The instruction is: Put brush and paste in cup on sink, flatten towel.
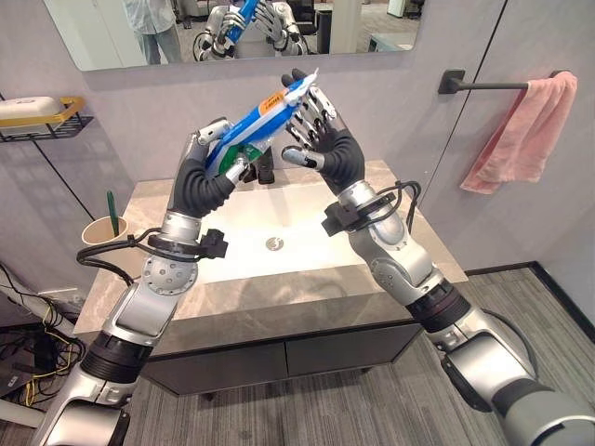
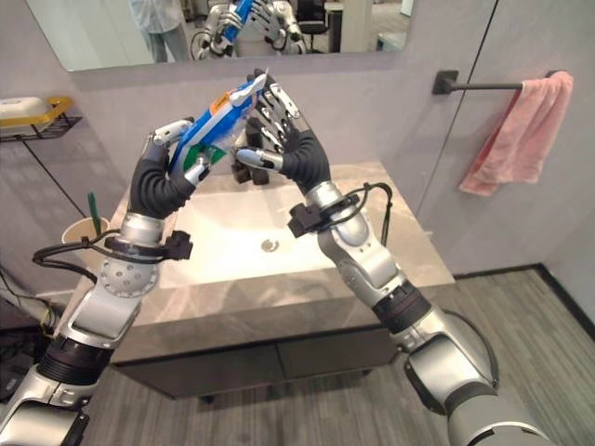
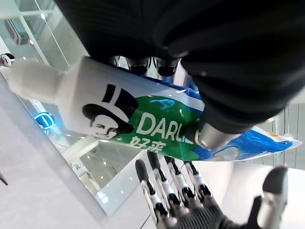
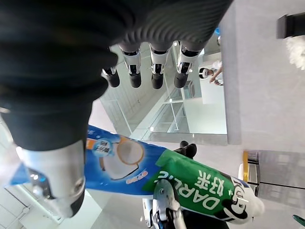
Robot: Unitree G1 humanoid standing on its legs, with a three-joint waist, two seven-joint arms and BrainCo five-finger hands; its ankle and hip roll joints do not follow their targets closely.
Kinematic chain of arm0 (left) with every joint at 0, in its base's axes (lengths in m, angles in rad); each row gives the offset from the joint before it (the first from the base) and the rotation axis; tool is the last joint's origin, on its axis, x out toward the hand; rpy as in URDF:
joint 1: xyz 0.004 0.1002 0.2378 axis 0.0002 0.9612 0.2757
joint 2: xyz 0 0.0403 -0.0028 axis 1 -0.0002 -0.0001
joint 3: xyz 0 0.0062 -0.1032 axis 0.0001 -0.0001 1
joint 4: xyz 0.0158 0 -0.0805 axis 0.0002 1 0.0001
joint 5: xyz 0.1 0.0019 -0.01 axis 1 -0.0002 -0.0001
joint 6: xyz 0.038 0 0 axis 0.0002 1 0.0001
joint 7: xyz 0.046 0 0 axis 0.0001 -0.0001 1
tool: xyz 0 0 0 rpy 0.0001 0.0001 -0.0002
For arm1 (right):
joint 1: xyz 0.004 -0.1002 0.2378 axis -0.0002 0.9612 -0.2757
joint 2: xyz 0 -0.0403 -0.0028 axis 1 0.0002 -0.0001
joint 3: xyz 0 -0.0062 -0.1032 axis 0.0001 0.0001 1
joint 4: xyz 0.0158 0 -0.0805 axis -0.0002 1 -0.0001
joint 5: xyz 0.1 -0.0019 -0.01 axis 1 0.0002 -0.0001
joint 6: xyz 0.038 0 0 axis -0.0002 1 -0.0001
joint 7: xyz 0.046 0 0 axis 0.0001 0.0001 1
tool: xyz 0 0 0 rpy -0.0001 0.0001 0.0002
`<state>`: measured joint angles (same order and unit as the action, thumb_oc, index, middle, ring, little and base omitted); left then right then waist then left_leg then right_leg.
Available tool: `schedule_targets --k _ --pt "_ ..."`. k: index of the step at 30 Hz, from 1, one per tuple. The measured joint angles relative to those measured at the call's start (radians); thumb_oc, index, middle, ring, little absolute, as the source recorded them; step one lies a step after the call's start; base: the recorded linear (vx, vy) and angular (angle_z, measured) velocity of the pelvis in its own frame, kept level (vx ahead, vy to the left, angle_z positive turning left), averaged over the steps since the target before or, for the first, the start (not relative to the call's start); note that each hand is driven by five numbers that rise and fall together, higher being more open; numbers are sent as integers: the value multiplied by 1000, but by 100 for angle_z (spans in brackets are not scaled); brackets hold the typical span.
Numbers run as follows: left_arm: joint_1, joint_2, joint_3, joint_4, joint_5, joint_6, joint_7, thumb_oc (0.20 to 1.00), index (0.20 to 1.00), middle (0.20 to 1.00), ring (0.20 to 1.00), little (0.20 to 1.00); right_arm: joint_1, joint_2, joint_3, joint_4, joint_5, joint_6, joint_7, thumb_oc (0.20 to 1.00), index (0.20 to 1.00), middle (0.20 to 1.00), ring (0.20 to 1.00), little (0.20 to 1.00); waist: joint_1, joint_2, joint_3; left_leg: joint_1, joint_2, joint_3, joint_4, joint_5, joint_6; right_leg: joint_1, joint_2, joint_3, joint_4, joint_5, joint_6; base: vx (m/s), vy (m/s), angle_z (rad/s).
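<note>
Spanning the lower half of the left eye view, the grey stone bench [image 1: 423, 265] with its sunken white sink [image 1: 279, 237] is seen beneath a wall mirror [image 1: 112, 37]. A pink towel [image 1: 522, 130] is draped, bunched and unflattened, over a black rail [image 1: 488, 85] at the upper right of the frame.

Above the basin, at upper centre, the toothpaste tube [image 1: 265, 116] is held aloft between both hands. Its long axis is tilted, the flat crimped end raised toward the upper right and the white capped end angled down to the lower left. The left hand [image 1: 218, 153] is curled round the lower, green part of the tube, thumb pressed against it, as shown in the left wrist view. The right hand [image 1: 316, 125] is set against the upper blue end with fingers straight and spread; a firm grip by it is not shown, and in the right wrist view its fingers [image 4: 152, 76] are seen extended clear of the tube.

At the far left edge of the bench a paper cup [image 1: 102, 229] stands with a green toothbrush [image 1: 112, 212] already upright inside. The cup lies well apart from the tube, down and to the left, and the left hand is about to pass the tube to the right hand.
</note>
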<state>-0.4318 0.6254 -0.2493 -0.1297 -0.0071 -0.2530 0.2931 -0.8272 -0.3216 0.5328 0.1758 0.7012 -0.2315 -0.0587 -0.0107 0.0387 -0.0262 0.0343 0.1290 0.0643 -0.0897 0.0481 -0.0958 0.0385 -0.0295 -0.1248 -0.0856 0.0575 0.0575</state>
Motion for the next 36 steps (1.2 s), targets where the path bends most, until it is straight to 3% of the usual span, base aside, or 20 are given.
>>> schedule_targets --k 12,31,32,33,34,35,36 --pt "0 1 -26 42 -75 -7 -64 200 200 200 200 200 -104 -5 60 67 41 34 59 1000 1000 1000 1000 1000 2 2 -1 -1 1 -3 0 1 -1 0 2 -2 0 0 -1 0 0 0" --pt "0 8 -54 50 -100 -6 -98 200 200 200 200 200 -104 16 70 76 38 36 59 1000 1000 1000 1000 1000 -3 2 -1 -1 2 -2 0 1 -1 0 2 -2 0 0 -1 0 0 0" --pt "0 7 -54 51 -100 -6 -98 200 200 200 200 200 -104 15 70 76 38 36 59 768 768 768 768 768 -3 2 -1 -1 2 -2 0 1 -1 0 2 -2 0 0 -1 0 0 0" --pt "0 7 -54 53 -100 -6 -97 200 200 200 200 200 -104 13 70 76 38 37 59 696 696 696 696 696 -3 2 -1 -1 2 -2 0 1 -1 0 2 -2 0 0 -1 0 0 0" --pt "0 7 -54 56 -100 -6 -96 200 200 200 200 200 -104 13 70 76 38 37 59 517 517 517 517 517 -3 2 -1 -1 2 -2 0 1 -1 0 2 -2 0 0 -1 0 0 0" --pt "0 7 -54 60 -100 -5 -92 200 200 200 200 200 -104 13 70 76 38 37 58 416 416 416 416 416 -4 2 -1 -1 2 -2 0 1 -1 0 2 -2 0 0 -1 0 0 0" --pt "0 7 -54 65 -100 -5 -90 200 200 200 200 200 -104 13 70 76 37 37 58 200 200 200 200 200 -4 2 -1 -1 2 -2 0 1 -1 0 2 -2 0 0 -1 0 0 0"
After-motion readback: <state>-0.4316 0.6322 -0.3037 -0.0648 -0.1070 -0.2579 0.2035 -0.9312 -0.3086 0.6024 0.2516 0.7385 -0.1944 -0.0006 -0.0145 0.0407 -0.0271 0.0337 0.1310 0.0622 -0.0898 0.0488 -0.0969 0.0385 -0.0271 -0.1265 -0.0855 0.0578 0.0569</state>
